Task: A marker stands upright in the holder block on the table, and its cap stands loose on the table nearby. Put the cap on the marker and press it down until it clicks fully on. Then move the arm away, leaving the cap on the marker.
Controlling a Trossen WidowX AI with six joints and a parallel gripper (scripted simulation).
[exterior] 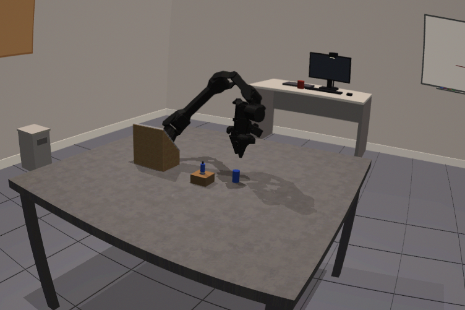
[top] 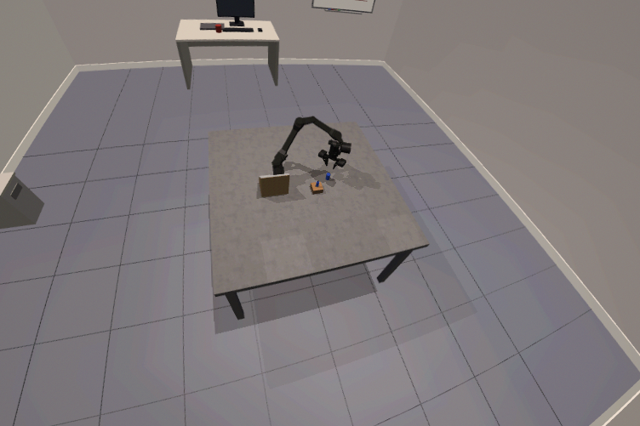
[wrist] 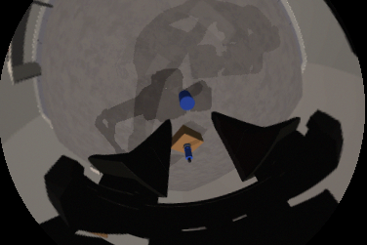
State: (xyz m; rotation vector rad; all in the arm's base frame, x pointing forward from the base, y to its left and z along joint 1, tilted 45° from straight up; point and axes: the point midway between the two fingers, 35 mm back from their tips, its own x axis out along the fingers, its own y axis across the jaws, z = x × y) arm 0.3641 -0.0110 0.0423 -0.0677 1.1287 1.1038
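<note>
The blue cap (top: 328, 176) (exterior: 235, 176) (wrist: 186, 102) stands upright on the table (top: 248, 251) (exterior: 232, 231). The marker (top: 317, 184) (exterior: 203, 167) (wrist: 187, 152) stands upright in the orange-brown holder block (top: 317, 191) (exterior: 202, 179) (wrist: 178, 138), uncapped, with its dark tip up. The cap stands a short way from the block. My gripper (top: 330, 165) (exterior: 239, 154) (wrist: 191, 118) is open and empty, pointing down. It hangs above the table, higher than the cap and marker, touching neither. In the wrist view the cap shows just beyond the gap between the fingertips.
A brown wedge-shaped box (top: 274, 185) (exterior: 156, 147) stands by the arm's base, left of the holder block. A white desk (top: 180, 34) (exterior: 360, 96) with a monitor (top: 235, 4) (exterior: 329, 67) stands on the floor away from the table.
</note>
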